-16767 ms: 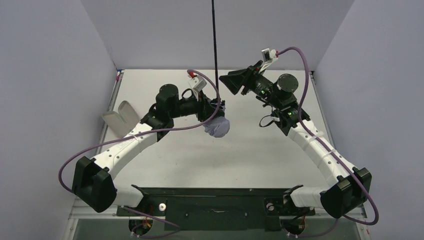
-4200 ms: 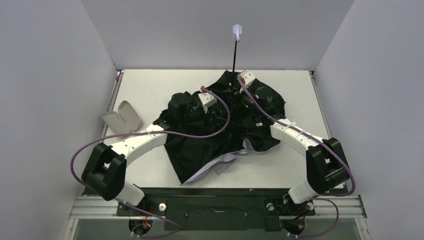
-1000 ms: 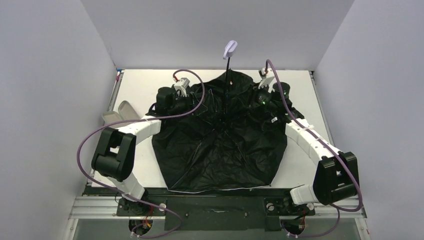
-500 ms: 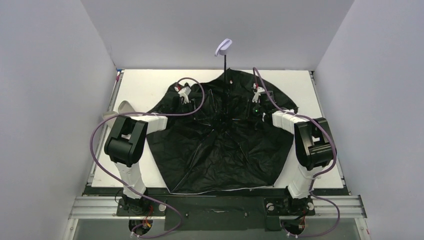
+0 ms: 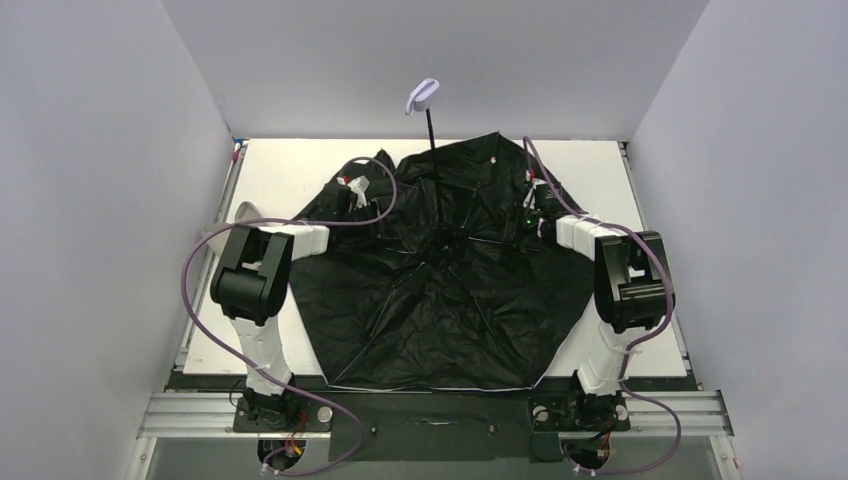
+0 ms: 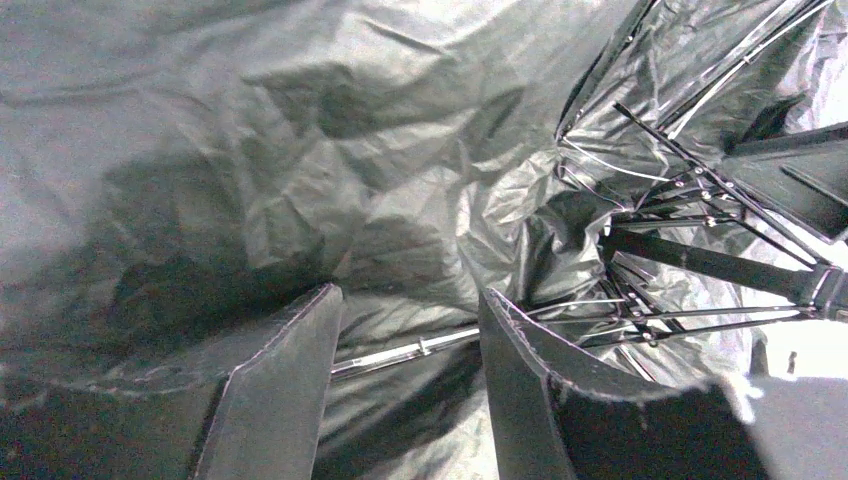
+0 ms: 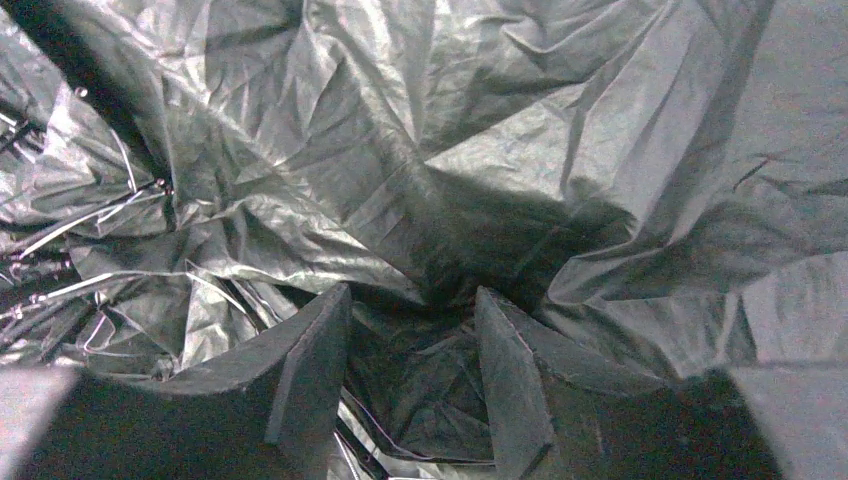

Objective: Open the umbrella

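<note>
The umbrella (image 5: 450,300) lies upside down on the table, its canopy spread wide with the black inner side up. Its thin black shaft (image 5: 434,140) rises from the hub and leans left, ending in the small lilac handle (image 5: 421,96). My left gripper (image 5: 372,212) is low over the canopy's left rear part. In the left wrist view it (image 6: 410,295) stands open, with a metal rib (image 6: 400,352) running across the gap below. My right gripper (image 5: 512,222) is over the right rear part. Seen from the right wrist, it (image 7: 412,292) is open above crumpled black fabric (image 7: 420,380).
A pale oblong case (image 5: 243,213) stands at the table's left edge, partly hidden behind the left arm. Ribs and the hub (image 6: 640,245) lie just right of the left gripper. Grey walls enclose the white table (image 5: 290,170) on three sides.
The canopy has spread wider and flatter over the last second. The handle has swung to the left. Both arms have folded in, with their elbows moved forward over the table.
</note>
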Tool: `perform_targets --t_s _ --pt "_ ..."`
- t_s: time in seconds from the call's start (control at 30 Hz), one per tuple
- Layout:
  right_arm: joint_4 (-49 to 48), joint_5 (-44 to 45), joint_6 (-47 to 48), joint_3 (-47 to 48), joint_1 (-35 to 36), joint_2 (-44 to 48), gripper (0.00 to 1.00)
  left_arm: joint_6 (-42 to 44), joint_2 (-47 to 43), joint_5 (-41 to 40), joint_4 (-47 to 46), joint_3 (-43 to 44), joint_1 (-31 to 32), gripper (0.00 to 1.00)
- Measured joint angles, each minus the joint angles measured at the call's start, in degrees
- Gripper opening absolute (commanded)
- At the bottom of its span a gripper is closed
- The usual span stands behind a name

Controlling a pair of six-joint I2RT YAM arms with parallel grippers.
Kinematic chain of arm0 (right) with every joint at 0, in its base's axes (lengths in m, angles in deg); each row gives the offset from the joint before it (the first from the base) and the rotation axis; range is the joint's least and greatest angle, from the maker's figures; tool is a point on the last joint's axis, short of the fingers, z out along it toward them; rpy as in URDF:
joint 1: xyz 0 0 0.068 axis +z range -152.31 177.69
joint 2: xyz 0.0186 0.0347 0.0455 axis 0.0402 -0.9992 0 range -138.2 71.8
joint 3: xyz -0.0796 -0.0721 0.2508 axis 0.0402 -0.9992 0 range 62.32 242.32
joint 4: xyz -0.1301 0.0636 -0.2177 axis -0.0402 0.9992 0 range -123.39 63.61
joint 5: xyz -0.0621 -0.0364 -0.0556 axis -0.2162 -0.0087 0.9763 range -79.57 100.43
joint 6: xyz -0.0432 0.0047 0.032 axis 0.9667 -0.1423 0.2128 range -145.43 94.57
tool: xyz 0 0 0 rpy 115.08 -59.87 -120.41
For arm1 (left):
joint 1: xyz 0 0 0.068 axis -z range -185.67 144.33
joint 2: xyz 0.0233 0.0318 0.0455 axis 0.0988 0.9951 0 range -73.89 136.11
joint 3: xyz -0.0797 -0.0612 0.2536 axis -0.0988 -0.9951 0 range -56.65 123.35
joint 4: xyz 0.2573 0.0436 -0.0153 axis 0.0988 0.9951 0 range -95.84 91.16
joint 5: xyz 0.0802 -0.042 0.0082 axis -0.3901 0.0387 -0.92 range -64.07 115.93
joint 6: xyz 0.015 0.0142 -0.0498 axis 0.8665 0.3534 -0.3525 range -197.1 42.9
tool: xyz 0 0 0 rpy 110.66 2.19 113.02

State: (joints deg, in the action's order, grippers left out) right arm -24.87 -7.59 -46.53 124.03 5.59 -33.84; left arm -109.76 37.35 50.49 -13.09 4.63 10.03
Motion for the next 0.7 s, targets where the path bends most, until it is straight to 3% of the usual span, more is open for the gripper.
perform_targets --t_s 0.23,0.4,0.5,0.7 --pt "3.6 -3.7 5.8 2.1 0.0 3.2 0.58 4.8 -2.1 1.2 0.1 0.1 -0.4 0.7" --pt "3.3 -7.9 9.8 4.9 0.0 11.2 0.64 7.3 -10.3 3.1 -4.2 -2.2 -0.6 0.86" --pt "2.4 -9.6 11.9 6.1 0.0 16.3 0.74 9.9 -15.6 3.1 -6.0 -2.3 -0.9 0.99" --pt "5.3 -11.0 18.7 14.0 0.0 21.7 0.87 17.2 -25.8 1.3 -6.5 -2.5 -1.9 0.97"
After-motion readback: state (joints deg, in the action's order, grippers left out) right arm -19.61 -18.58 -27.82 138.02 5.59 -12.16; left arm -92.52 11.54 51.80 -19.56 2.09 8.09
